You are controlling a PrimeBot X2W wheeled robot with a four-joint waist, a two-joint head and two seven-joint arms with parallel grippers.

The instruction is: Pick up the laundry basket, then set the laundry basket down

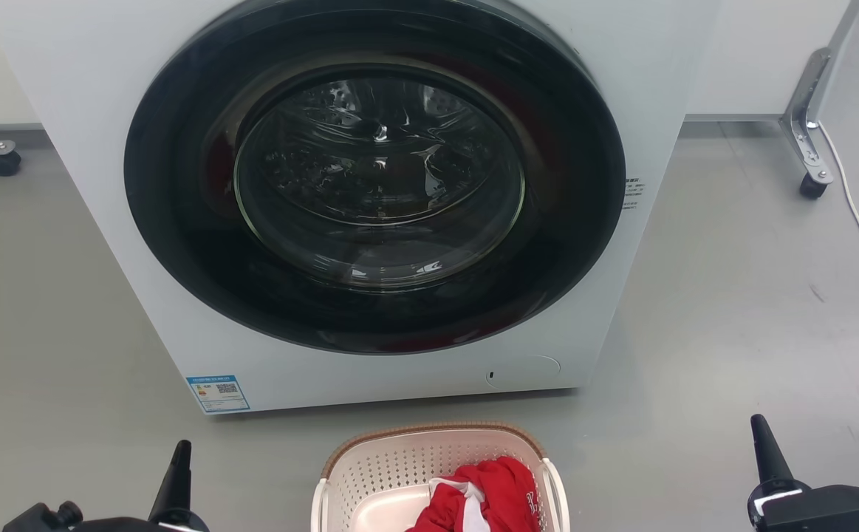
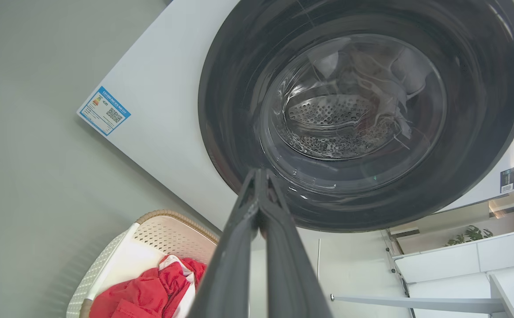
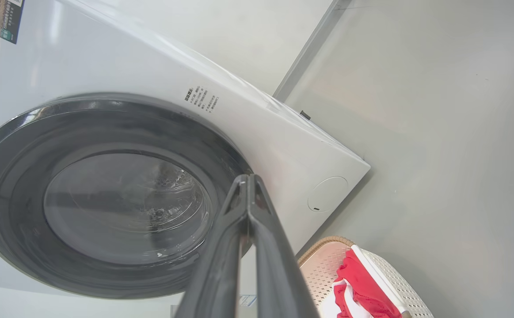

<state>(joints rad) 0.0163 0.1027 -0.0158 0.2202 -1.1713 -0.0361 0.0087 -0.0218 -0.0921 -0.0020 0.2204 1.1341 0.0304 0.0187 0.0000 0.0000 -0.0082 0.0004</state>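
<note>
The cream laundry basket (image 1: 392,462) with a brown rim sits on the floor at the bottom middle of the head view, just in front of the washing machine, with a red and white garment (image 1: 488,491) in it. It also lies low in the left wrist view, laundry basket (image 2: 159,232), and in the right wrist view, laundry basket (image 3: 327,265). My left gripper (image 1: 178,465) is left of the basket and apart from it; its fingers meet at the tips, left gripper (image 2: 257,174). My right gripper (image 1: 763,440) stands far to the right, its tips together too, right gripper (image 3: 248,179).
A white front-loading washing machine (image 1: 370,199) with a shut dark round door stands right behind the basket. A caster (image 1: 2,161) sits at the far left and a metal frame leg on a wheel (image 1: 809,133) with a white cable at the far right. Grey floor lies on both sides.
</note>
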